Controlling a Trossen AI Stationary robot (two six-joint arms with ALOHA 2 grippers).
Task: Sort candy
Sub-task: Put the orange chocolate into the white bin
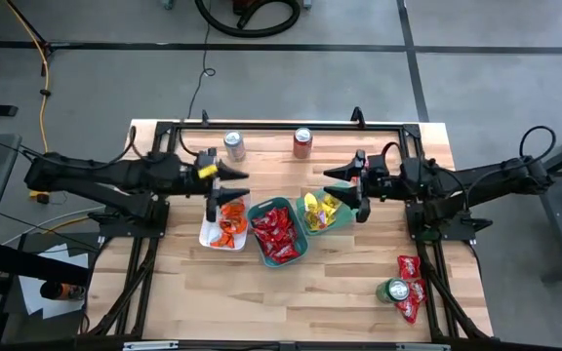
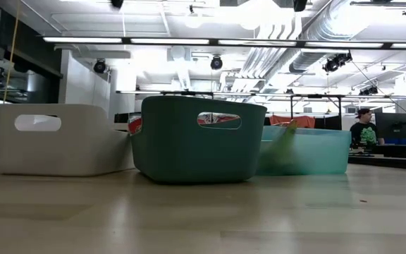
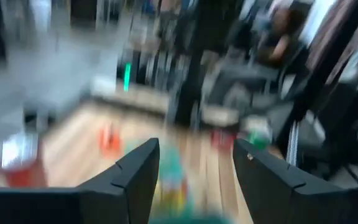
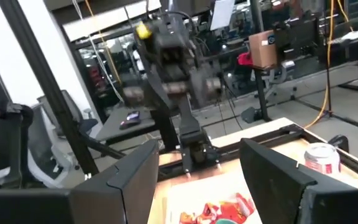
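My left gripper (image 1: 220, 195) hangs above the white plastic tray (image 1: 206, 234), which holds orange crinkly candy packets (image 1: 229, 225); its fingers are spread and hold nothing. My right gripper (image 1: 344, 191) hangs above the light green tray (image 1: 305, 226), which holds yellow wrapped candy (image 1: 320, 207); its fingers are likewise spread and empty. The dark teal tray (image 1: 256, 211) between them holds red wrapped candy (image 1: 276, 234).

Remaining work: a small cluster of red candy packets (image 1: 410, 289) lies near the table's front right corner, touching a green-topped drink can (image 1: 392, 291). A silver can (image 1: 233, 145) and a red can (image 1: 302, 142) stand at the far edge and are not part of the task.

Step in hand, as I judge it: both arms are between placements, with sorting mostly complete. The next move calls for my right arm to close its gripper near where it hangs, above the light green tray.
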